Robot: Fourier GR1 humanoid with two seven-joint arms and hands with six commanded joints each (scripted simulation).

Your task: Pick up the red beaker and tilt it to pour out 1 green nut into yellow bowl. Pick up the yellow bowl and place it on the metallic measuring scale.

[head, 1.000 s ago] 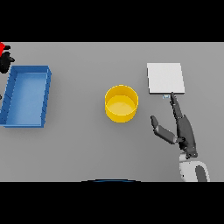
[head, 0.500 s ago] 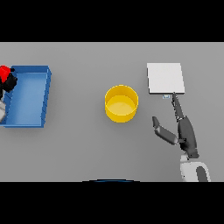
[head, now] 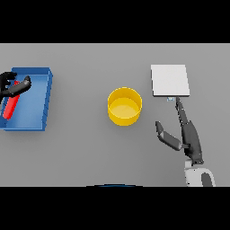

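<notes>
The red beaker (head: pixel 11 104), now lowered over the blue tray (head: pixel 45 99), has been let go by the opening left hand (head: pixel 13 85), well apart from the yellow bowl (head: pixel 124 105). The right hand (head: pixel 188 137) is kept open by the scale (head: pixel 169 81). Pouring is judged over.

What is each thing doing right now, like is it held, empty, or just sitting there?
Beaker: red, tilted over the blue tray, let go by the left robot hand.
Left robot hand: fingers opening at the beaker's top.
Right robot hand: open, fingers straight, resting by the scale, holding nothing.
Bowl: yellow, upright on the table, looks empty.
Scale: flat on the table, nothing on it.
Tray: blue, on the table under the beaker.
</notes>
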